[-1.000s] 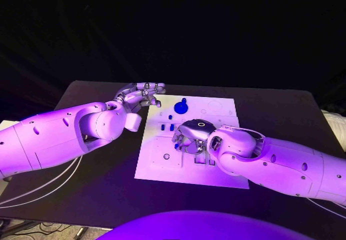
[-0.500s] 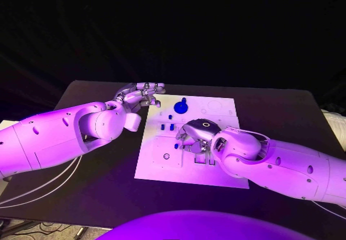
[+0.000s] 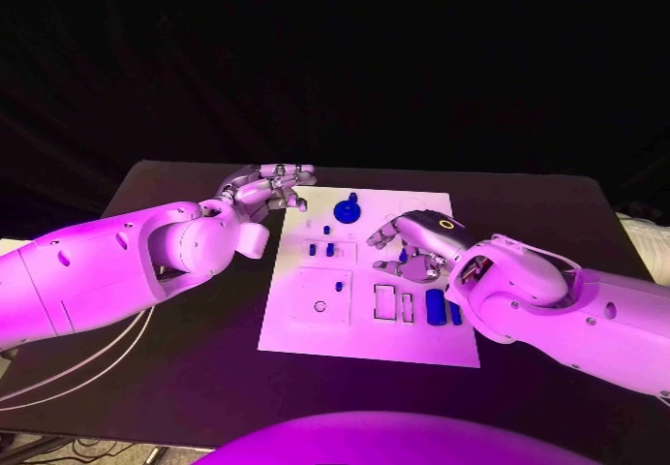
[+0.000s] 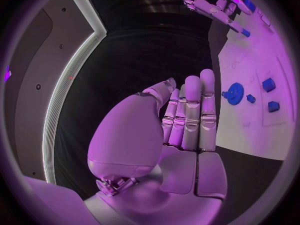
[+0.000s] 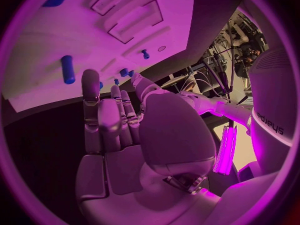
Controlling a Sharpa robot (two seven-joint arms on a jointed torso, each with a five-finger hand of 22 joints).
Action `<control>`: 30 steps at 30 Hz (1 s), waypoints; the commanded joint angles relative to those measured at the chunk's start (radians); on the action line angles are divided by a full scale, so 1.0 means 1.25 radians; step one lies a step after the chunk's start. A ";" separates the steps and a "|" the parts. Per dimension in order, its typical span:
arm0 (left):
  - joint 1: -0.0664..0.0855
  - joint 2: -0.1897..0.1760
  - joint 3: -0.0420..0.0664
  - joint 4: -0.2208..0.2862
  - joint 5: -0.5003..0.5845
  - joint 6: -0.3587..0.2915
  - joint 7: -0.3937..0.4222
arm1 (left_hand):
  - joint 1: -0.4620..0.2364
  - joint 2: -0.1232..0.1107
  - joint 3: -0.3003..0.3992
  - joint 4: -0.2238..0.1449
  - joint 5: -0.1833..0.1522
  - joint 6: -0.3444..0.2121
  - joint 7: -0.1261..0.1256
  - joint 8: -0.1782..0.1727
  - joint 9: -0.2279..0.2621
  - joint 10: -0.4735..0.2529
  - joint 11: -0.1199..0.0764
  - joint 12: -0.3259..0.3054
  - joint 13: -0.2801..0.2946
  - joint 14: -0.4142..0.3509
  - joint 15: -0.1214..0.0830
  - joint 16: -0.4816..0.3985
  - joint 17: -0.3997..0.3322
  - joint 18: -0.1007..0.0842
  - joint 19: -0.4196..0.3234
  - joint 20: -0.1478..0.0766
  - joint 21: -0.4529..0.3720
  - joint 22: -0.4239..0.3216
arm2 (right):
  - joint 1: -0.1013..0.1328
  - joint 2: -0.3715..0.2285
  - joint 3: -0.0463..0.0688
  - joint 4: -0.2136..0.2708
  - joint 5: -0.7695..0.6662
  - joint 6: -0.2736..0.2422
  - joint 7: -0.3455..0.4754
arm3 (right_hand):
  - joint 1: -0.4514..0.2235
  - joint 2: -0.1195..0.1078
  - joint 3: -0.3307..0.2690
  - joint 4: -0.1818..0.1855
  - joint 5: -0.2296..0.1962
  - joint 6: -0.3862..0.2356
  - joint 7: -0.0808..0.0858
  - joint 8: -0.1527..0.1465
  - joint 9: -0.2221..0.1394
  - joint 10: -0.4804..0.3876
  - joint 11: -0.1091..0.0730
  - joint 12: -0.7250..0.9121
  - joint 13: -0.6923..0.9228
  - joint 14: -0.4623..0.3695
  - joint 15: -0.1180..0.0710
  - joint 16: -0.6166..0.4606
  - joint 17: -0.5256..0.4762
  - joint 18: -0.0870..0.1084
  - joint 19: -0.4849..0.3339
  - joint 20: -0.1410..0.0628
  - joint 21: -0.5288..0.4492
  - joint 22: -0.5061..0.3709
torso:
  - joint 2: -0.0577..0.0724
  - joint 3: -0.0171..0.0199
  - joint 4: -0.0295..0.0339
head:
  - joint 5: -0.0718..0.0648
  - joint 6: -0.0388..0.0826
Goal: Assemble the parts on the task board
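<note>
The fingers [image 5: 103, 120] of the right hand [image 3: 419, 242] are seen stretched out side by side with nothing between them, so the hand is released and empty. It hangs over the right half of the white rectangular task board [image 3: 315, 325]. In the right wrist view a blue cylindrical peg [image 5: 67, 69] lies on the board just beyond the fingertips, apart from them; whether it is the same piece as the long blue bar [image 3: 436, 306] seen beside the hand in the head view cannot be told.

The left hand [image 3: 268, 185] is held at the board's far left corner with its fingers [image 4: 194, 110] straight and close together, and nothing is gripped. The flat blue gear-shaped part [image 4: 234, 93] and two small blue blocks [image 4: 269, 84] lie on the board well apart from those fingers.

The step in hand is judged to be a reach between placements: several blue parts lie loose on the board and some recesses appear unfilled, so the assembly is only partly done. The next move would call for the right fingers to be lowered onto a loose part, closed round it, and the part carried to a matching recess.
</note>
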 commanded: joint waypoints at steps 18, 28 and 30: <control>-0.002 -0.001 0.000 0.004 -0.014 0.020 0.003 | -0.001 0.008 -0.003 -0.003 -0.001 -0.007 0.000 0.005 -0.001 -0.008 0.000 0.005 0.001 -0.008 0.000 -0.002 -0.002 0.014 -0.005 0.001 -0.004 -0.001 | 0.031 -0.044 0.002 -0.041 -0.026 0.149 -0.022 | 0.040 0.004 -0.031 -0.026 -0.001 -0.019 -0.021 -0.004 0.000 -0.070 -0.005 0.015 0.003 -0.022 -0.003 -0.004 -0.021 0.011 -0.022 -0.008 -0.011 -0.002 | 0.000 0.0006 0.0011 | -0.019 0.016; -0.002 -0.001 0.000 0.004 -0.014 0.020 0.002 | -0.001 0.008 -0.003 -0.003 -0.001 -0.008 0.000 0.005 -0.001 -0.008 0.000 0.006 0.001 -0.009 0.000 -0.002 -0.002 0.014 -0.005 0.001 -0.005 -0.001 | 0.031 -0.030 0.001 -0.058 -0.034 0.151 -0.031 | 0.051 0.029 -0.018 -0.029 -0.018 -0.009 -0.018 -0.001 0.001 -0.055 -0.001 0.042 0.004 -0.021 0.002 0.003 -0.020 0.012 -0.023 -0.004 -0.008 0.001 | 0.001 0.0000 0.0015 | -0.022 0.016; -0.002 -0.001 0.000 0.004 -0.014 0.020 0.002 | -0.001 0.008 -0.003 -0.003 -0.001 -0.008 0.000 0.005 -0.001 -0.008 0.000 0.006 0.001 -0.009 0.000 -0.002 -0.002 0.014 -0.005 0.001 -0.005 -0.001 | 0.031 -0.027 0.001 -0.062 -0.034 0.151 -0.031 | 0.050 0.034 -0.014 -0.028 -0.019 -0.006 -0.018 0.000 0.001 -0.049 -0.001 0.047 0.004 -0.020 0.002 0.005 -0.019 0.012 -0.022 -0.004 -0.007 0.001 | 0.001 -0.0001 0.0012 | -0.022 0.016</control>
